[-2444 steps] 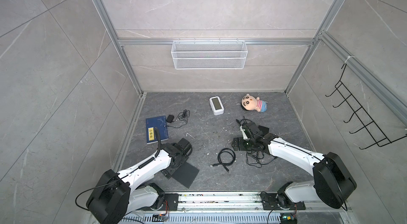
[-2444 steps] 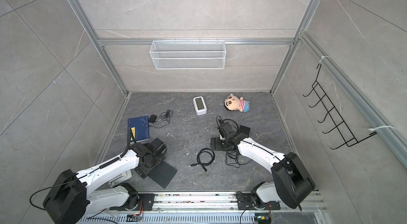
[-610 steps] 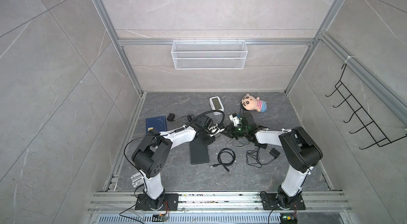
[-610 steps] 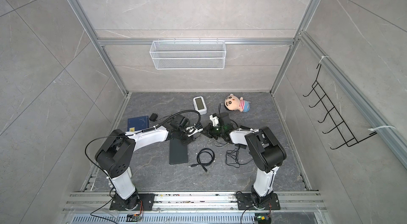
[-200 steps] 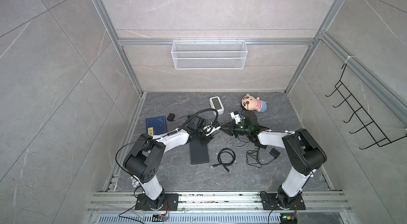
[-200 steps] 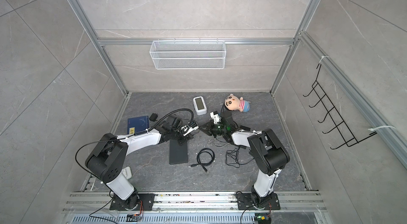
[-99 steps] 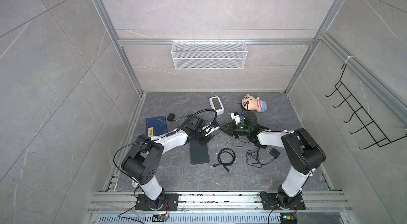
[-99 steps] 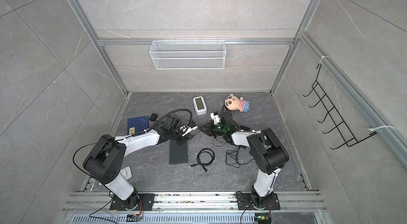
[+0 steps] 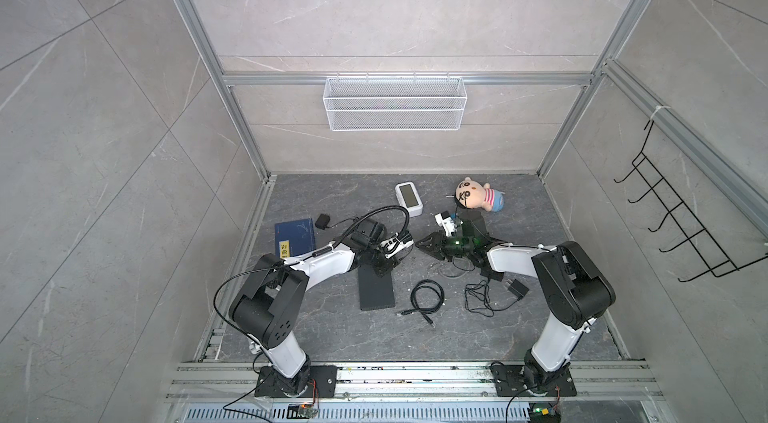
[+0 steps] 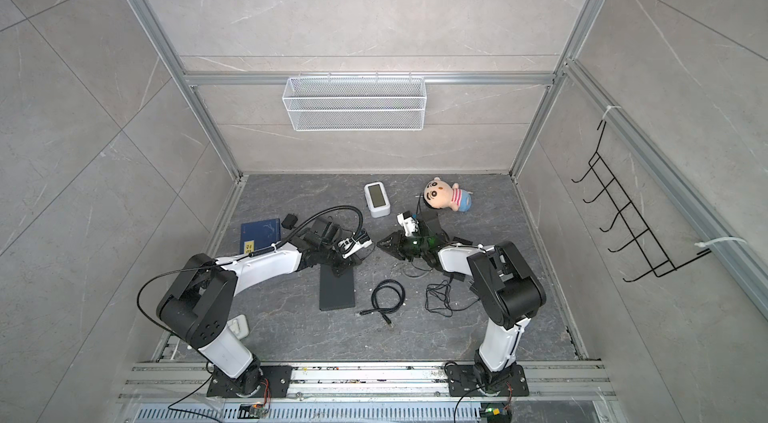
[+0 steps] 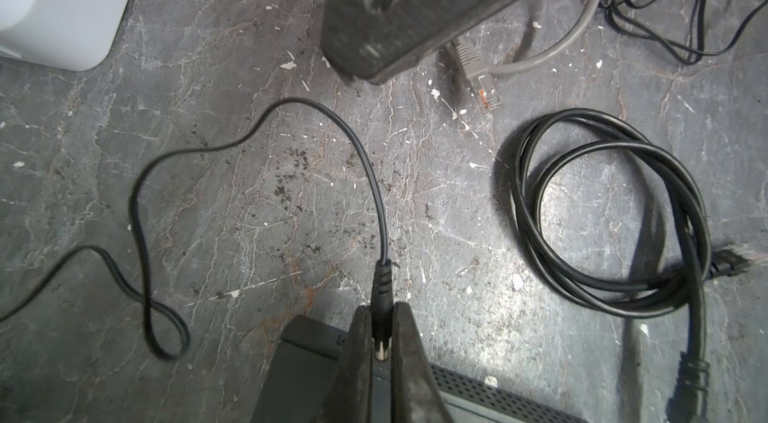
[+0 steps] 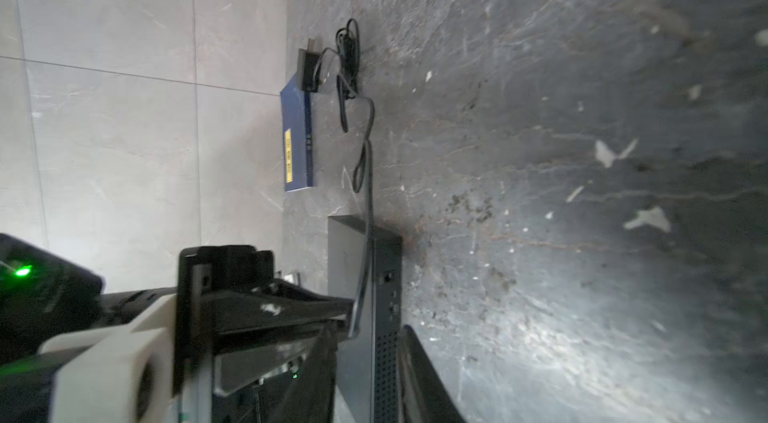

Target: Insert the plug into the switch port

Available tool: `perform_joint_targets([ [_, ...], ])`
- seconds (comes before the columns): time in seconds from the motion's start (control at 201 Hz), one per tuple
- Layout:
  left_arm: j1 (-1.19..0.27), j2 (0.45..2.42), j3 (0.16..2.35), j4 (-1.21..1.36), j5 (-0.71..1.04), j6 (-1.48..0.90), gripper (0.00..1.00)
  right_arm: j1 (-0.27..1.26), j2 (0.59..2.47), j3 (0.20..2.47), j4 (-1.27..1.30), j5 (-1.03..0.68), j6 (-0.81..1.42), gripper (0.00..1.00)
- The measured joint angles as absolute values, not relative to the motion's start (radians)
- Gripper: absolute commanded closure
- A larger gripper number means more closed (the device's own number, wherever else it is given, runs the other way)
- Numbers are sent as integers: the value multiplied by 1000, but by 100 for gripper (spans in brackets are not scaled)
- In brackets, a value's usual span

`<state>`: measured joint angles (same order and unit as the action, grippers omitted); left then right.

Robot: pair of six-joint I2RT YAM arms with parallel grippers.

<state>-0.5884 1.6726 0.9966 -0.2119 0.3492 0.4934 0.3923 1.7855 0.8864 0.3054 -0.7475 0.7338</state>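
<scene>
Dark grey stone floor is shown; a black barrel plug is clamped by the left gripper, tip at the edge of the flat black switch box; the right gripper is seen parted.

**Dark stone tabletop and what lies on it**

The grey marbled tabletop carries a white device near the back edge and a plush doll toward the back right corner. A blue book and a black adapter lie by the left edge. The black switch lies mid-surface, with a coiled black cable just beside it and a tangled cord farther right.
</scene>
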Motion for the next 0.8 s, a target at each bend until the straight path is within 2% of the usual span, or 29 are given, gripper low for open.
perform_joint_targets([
  [0.065, -588, 1677, 1048, -279, 355, 505, 98, 392, 1754, 923, 171, -714, 564, 51],
  [0.169, -582, 1697, 1148, -374, 382, 510, 98, 392, 1643, 963, -1, -673, 295, 49],
  [0.304, -554, 1739, 1249, -490, 451, 513, 98, 412, 1494, 957, -27, -643, 39, 48],
  [0.383, -529, 1775, 1307, -569, 501, 517, 98, 456, 1419, 873, 56, -619, -110, 50],
  [0.483, -501, 1812, 1367, -672, 543, 527, 98, 534, 1378, 690, 216, -590, -306, 60],
  [0.597, -477, 1839, 1415, -769, 585, 545, 98, 619, 1439, 532, 380, -521, -487, 60],
  [0.796, -468, 1841, 1437, -871, 606, 566, 97, 714, 1566, 512, 699, -305, -692, 57],
])
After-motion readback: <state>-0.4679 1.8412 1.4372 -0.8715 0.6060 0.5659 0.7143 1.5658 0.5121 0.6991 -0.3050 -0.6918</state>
